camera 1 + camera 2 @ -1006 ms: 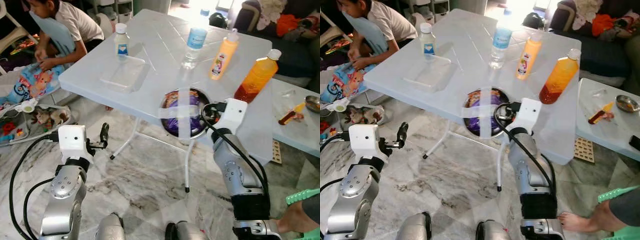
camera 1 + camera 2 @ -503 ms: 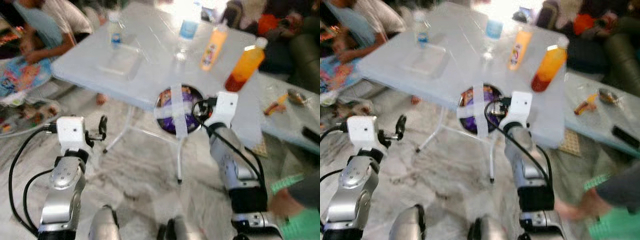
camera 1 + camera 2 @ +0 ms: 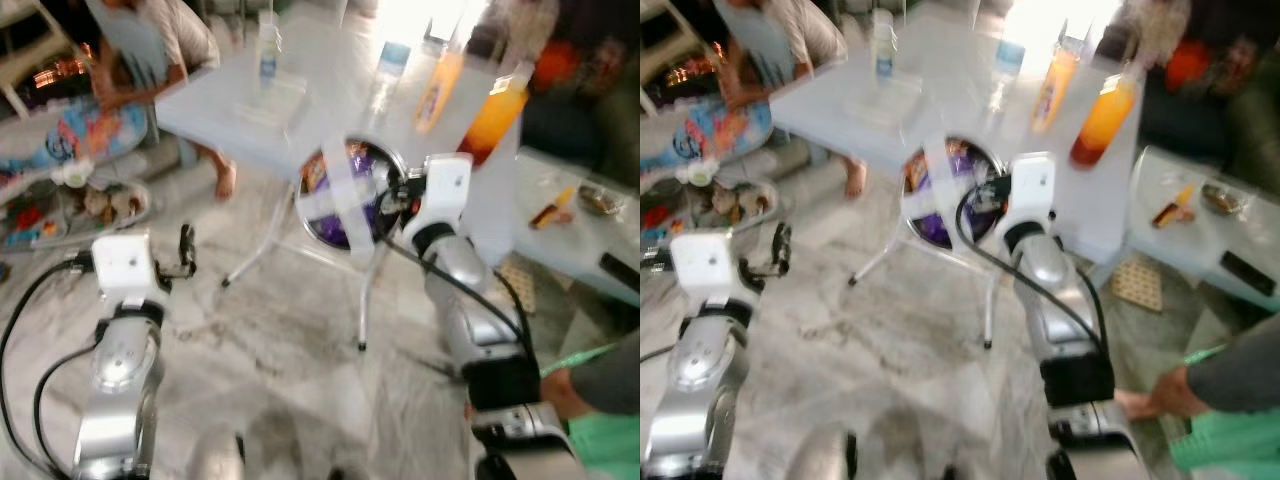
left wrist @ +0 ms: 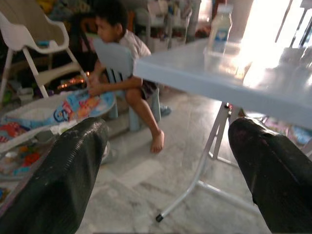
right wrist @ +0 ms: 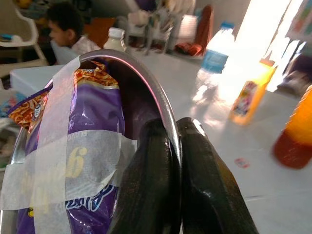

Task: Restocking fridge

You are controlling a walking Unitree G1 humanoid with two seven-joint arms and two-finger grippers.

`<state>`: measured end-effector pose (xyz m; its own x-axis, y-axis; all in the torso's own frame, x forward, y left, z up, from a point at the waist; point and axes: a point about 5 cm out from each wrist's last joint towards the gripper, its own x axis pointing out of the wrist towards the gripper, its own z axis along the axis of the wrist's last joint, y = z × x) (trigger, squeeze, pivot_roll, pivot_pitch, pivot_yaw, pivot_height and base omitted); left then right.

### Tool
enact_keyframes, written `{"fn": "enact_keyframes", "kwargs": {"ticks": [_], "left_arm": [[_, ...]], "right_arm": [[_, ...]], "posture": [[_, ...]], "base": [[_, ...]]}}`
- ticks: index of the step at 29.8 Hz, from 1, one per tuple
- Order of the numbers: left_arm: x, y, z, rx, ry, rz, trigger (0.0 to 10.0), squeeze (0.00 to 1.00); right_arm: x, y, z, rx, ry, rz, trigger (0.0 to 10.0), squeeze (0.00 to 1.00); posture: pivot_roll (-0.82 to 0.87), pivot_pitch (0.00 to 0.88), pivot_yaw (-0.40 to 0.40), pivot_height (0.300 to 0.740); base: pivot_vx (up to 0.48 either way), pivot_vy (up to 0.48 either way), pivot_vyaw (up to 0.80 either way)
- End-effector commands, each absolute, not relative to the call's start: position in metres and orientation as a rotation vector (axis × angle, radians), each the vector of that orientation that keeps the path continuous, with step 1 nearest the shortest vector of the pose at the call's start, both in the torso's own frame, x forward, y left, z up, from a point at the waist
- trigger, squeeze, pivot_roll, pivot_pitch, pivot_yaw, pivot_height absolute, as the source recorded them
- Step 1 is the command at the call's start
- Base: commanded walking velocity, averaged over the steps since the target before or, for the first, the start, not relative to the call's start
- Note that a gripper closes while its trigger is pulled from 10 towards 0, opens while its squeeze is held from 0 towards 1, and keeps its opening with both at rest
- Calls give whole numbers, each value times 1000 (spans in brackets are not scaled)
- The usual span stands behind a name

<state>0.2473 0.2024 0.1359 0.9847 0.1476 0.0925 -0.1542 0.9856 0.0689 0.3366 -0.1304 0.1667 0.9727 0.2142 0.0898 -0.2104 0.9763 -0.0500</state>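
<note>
A metal bowl (image 3: pixel 345 195) holds a purple snack packet (image 5: pixel 92 126) strapped in with crossed white tape. My right gripper (image 3: pixel 402 196) is shut on the bowl's rim (image 5: pixel 161 95), one finger inside and one outside. The bowl hangs tilted toward me in front of the white table's (image 3: pixel 250 115) near edge. On my left, the left gripper (image 3: pixel 185 252) is open and holds nothing, raised over the marble floor. Its two fingers (image 4: pixel 73 170) stand wide apart in the left wrist view.
An orange bottle (image 3: pixel 492 110), a yellow bottle (image 3: pixel 438 85), a water bottle (image 3: pixel 388 68) and a small white bottle (image 3: pixel 267 48) stand on the table. A person (image 3: pixel 160 40) sits at far left. Another person's foot and a green plastic stool are at lower right. A low table (image 3: pixel 570 225) is on the right.
The whole view has swung and blurred, so the camera moved. The bowl stays in my right gripper and now sits further out from the table's edge. The left gripper stays open.
</note>
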Motion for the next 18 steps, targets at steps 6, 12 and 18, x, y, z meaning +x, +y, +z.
{"fn": "enact_keyframes", "kwargs": {"ticks": [6,12,18], "left_arm": [[234,211,137,126,-82,177,10000,0],[233,214,136,162,-84,257,10000,0],[228,211,123,184,-26,220,10000,0]], "right_arm": [[334,-125,169,-53,-138,224,10000,0],[330,-132,174,-81,-167,194,10000,0],[324,-151,174,-83,-173,119,10000,0]], "posture": [[148,46,-147,740],[126,32,-139,740],[85,20,-98,740]], "base": [[0,0,800],[0,0,800],[0,0,800]]}}
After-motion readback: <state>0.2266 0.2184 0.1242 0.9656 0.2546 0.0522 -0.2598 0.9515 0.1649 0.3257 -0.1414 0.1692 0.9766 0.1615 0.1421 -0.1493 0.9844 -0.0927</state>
